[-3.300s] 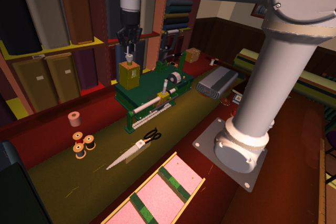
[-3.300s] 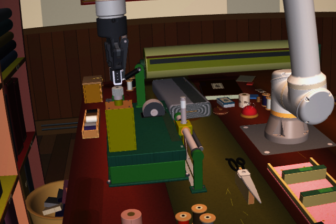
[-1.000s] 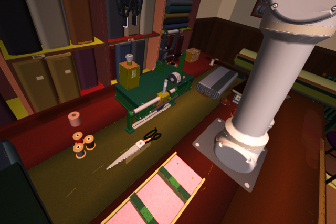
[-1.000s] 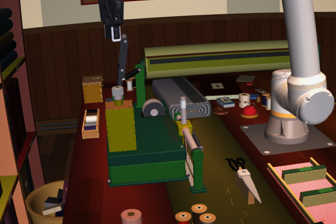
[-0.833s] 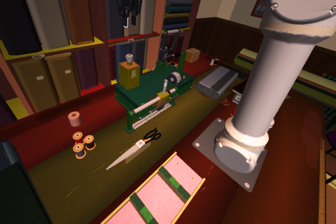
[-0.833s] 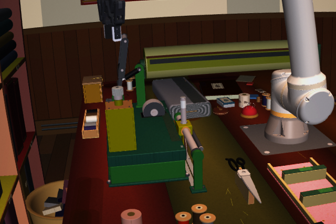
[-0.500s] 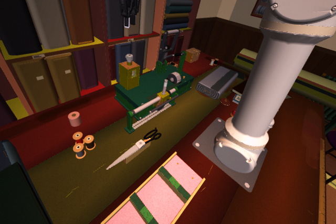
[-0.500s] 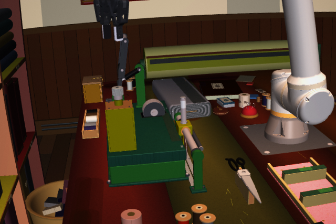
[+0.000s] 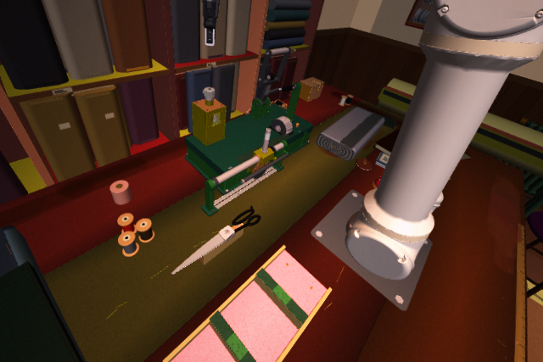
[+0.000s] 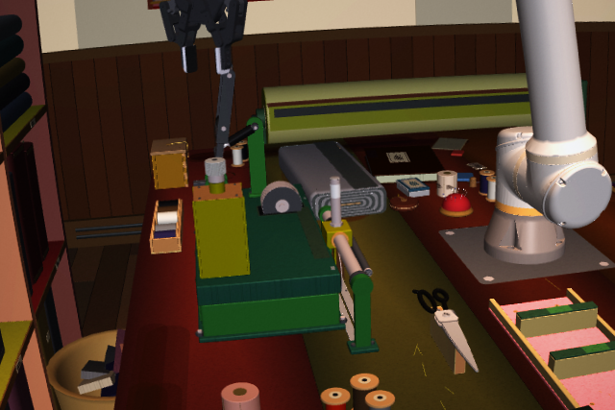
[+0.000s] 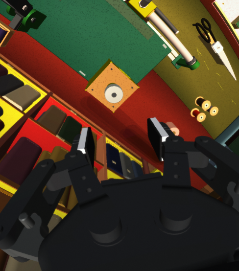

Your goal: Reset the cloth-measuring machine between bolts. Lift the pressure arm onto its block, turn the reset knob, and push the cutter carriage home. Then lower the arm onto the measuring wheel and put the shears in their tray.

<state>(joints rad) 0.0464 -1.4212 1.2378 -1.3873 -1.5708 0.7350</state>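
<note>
The grey reset knob (image 9: 209,95) (image 10: 215,168) (image 11: 113,93) stands on top of the yellow box at the rear corner of the green measuring machine (image 9: 245,139) (image 10: 270,256). The dark pressure arm (image 9: 274,66) (image 10: 224,113) is raised steeply behind the grey measuring wheel (image 9: 283,125) (image 10: 279,198). The yellow cutter carriage (image 9: 265,155) (image 10: 336,233) with its upright handle sits on the front rail. The shears (image 9: 219,236) (image 10: 447,321) (image 11: 215,45) lie on the olive mat, propped on a small block, short of the pink tray (image 9: 258,310) (image 10: 561,341). My gripper (image 9: 210,37) (image 10: 204,60) (image 11: 121,140) hangs high above the knob, open and empty.
The robot's own arm and base plate (image 9: 373,240) (image 10: 526,247) take up the right side of the bench. A grey cloth bolt (image 9: 351,132) (image 10: 330,180) lies beside the machine. Three thread spools (image 9: 133,231) (image 11: 204,108) and a pink spool (image 9: 120,192) stand left of the shears. Shelves of bolts rise behind.
</note>
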